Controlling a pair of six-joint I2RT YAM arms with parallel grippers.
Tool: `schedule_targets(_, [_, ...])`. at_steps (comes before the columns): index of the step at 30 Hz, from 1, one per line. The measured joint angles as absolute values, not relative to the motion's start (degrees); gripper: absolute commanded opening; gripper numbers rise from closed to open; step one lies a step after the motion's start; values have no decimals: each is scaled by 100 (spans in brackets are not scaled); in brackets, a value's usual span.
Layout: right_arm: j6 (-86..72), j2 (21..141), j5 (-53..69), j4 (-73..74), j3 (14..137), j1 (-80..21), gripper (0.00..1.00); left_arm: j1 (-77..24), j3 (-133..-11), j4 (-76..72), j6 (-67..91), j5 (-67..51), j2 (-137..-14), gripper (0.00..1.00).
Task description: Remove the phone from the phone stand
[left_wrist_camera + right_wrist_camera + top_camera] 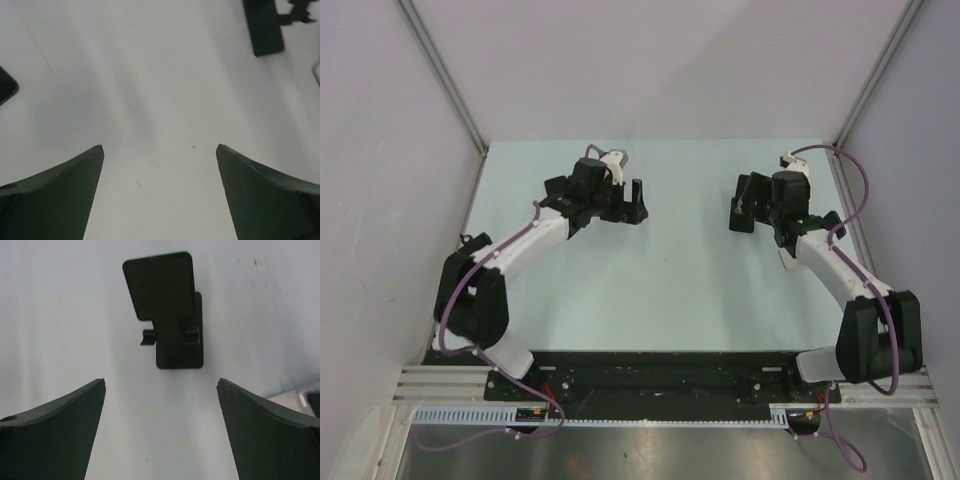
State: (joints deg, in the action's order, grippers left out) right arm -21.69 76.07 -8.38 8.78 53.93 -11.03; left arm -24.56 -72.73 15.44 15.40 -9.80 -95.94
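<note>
Fingers (55, 195) of the left gripper (160, 150) are spread wide with nothing between them, only bare tabletop. Over to the right gripper (161, 382): same story, jaws apart and empty, and dead ahead at twelve o'clock in its wrist view sits the phone stand (170, 315), black, its back plate bare. No phone on it! I'd call that the job done or close to it, which would explain both arms hanging open-handed rather than closing on anything.

So where is the phone? It isn't plainly in view. A pale-edged sliver (306, 392) clipped at three o'clock in the right wrist view could be it, but it's too cut off to say. A dark block (262, 27) at one o'clock in the left wrist view is equally unclear.

From above, the two grippers face each other across the middle of the table (670, 290), left at ten o'clock, right at two, well apart. The surface is pale, matte and smooth. Plain grey walls (650, 60) close in on three sides, metal frame posts (440, 75) run down the corners, and purple cables (855, 190) loop off the arms.
</note>
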Motion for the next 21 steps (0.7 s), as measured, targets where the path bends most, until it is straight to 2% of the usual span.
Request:
schedule_targets(7, [-1813, 9087, -860, 353, 6335, -888, 100, -3044, -6090, 1435, 1391, -1015, -8095, 100])
schedule_targets(15, [-1518, 10363, -1015, 137, 7511, -849, 100, -3159, -5179, 1424, 1393, -1007, -7293, 100])
schedule_targets(18, [-1428, 10659, -1140, 150, 7717, -849, 96, -3159, -5109, 1422, 1393, -982, -7177, 100])
schedule_targets(21, [-1339, 10877, -1170, 220, 7802, -851, 86, -3159, -5098, 1417, 1391, -963, -7116, 100])
